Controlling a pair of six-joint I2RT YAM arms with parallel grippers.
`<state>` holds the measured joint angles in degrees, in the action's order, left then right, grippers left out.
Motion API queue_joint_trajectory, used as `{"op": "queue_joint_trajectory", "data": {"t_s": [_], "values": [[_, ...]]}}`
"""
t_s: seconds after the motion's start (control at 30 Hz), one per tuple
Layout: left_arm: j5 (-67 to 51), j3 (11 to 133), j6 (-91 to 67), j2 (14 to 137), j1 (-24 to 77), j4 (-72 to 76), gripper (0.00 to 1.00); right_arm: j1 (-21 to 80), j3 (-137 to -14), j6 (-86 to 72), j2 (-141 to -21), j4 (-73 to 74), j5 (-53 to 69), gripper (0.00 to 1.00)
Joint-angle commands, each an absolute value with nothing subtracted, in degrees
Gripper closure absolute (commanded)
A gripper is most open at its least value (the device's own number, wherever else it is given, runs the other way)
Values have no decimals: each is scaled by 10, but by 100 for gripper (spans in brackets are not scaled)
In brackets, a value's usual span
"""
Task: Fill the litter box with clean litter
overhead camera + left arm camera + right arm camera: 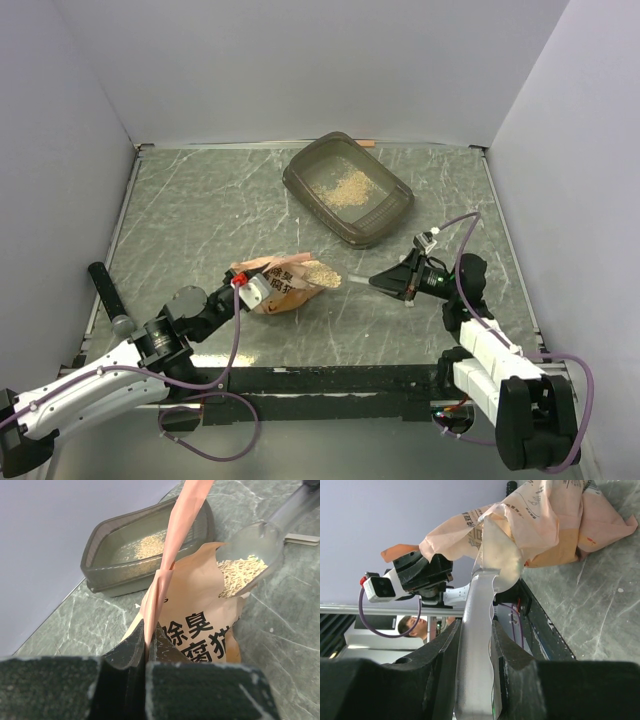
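Litter box (385, 218): a grey-brown tray with a flared rim, set at an angle at the far side of the green marbled table (180, 220).
Orange-pink bag (283, 295): it lies near the middle of the table, well apart from the litter box. Its mouth opens to the right, black printed characters run along its side, and one edge is drawn up taut.
Left gripper (148, 639): reaching in from the near left, its jaws are pinched tight on the raised edge of the bag.
Right gripper (475, 630): coming in from the right, its fingers are clamped on the handle of the scoop.
Clear scoop (252, 545): the bowl sits in the mouth of the bag, partly loaded, with the handle pointing right.
Clean litter (348, 187): a thin tan patch lies on the floor of the litter box, toward its far side. More shows in the bag's mouth and in the scoop's bowl.
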<state>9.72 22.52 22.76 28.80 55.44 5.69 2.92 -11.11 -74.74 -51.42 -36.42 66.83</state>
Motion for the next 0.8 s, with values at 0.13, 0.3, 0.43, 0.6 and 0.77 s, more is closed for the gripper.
{"op": "queue_joint_trajectory", "data": {"t_s": [0.13, 0.3, 0.43, 0.6, 0.77], "values": [[133, 247, 211, 296, 557, 123, 99, 20, -114, -786, -467, -366, 670, 100], [166, 248, 214, 292, 557, 131, 99, 19, -122, -797, -449, -344, 659, 100], [178, 244, 211, 272, 557, 136, 99, 19, -136, -797, -446, -319, 646, 100], [190, 241, 216, 251, 557, 139, 99, 19, -151, -815, -455, -320, 632, 100], [186, 243, 214, 252, 557, 135, 99, 19, -178, -825, -471, -319, 621, 100]]}}
